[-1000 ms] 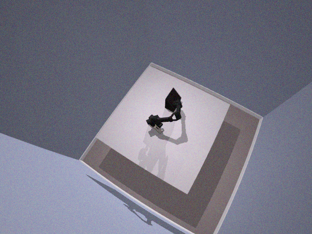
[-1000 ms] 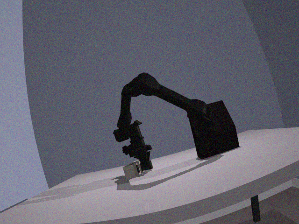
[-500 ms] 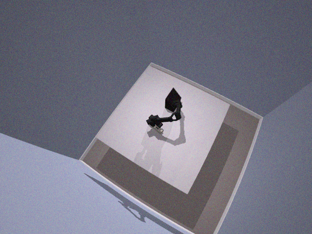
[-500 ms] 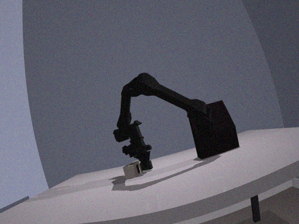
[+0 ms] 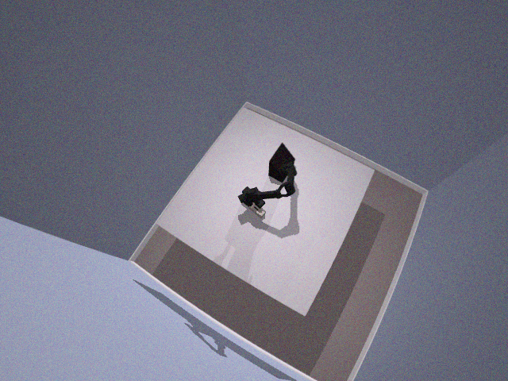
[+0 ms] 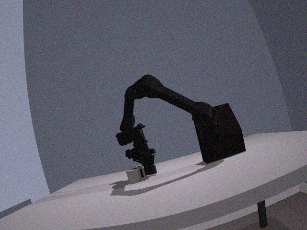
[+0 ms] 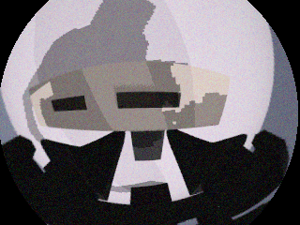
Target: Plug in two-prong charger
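The power strip is a beige block on the white table, with two dark slots showing in the wrist view. The charger is a small dark grey block directly against the strip's near side, below the wider middle slot in the wrist view. Its prongs are hidden, so how deep they sit cannot be told. My gripper is open around the charger, with a narrow light gap on each side between charger and finger. The charger cannot be told from the dark gripper in the top and exterior views.
The white table top carries the black arm base, which stands behind the gripper. The arm's shadow falls over part of the strip and the table. Table edges show in the top and exterior views.
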You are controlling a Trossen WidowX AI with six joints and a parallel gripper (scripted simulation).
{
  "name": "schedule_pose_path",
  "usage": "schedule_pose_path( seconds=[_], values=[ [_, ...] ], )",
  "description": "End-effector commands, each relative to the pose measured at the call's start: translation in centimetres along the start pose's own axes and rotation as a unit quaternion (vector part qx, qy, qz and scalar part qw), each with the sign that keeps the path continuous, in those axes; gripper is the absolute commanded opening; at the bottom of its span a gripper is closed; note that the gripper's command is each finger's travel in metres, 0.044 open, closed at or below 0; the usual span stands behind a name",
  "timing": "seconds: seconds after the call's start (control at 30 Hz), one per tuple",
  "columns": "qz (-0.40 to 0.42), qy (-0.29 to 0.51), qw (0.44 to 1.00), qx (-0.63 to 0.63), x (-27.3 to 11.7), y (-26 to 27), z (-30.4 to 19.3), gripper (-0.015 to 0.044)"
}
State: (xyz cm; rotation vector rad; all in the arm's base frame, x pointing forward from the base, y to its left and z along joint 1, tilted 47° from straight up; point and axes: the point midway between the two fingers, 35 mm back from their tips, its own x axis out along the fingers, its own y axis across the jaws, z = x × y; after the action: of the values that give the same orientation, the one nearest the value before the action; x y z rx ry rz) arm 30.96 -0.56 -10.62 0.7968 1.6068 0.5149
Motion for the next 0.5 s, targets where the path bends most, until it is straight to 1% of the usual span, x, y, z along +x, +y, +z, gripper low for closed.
schedule_pose_path(
  seconds=[0.0,0.1,0.47],
  values=[
    [0.001,-0.001,1.000,-0.001,0.00,0.03,0.04,0.0368],
    [0.001,-0.001,1.000,-0.001,0.00,0.03,0.03,0.0440],
    [0.001,-0.003,1.000,-0.002,0.02,0.02,-0.28,0.0440]
  ],
)
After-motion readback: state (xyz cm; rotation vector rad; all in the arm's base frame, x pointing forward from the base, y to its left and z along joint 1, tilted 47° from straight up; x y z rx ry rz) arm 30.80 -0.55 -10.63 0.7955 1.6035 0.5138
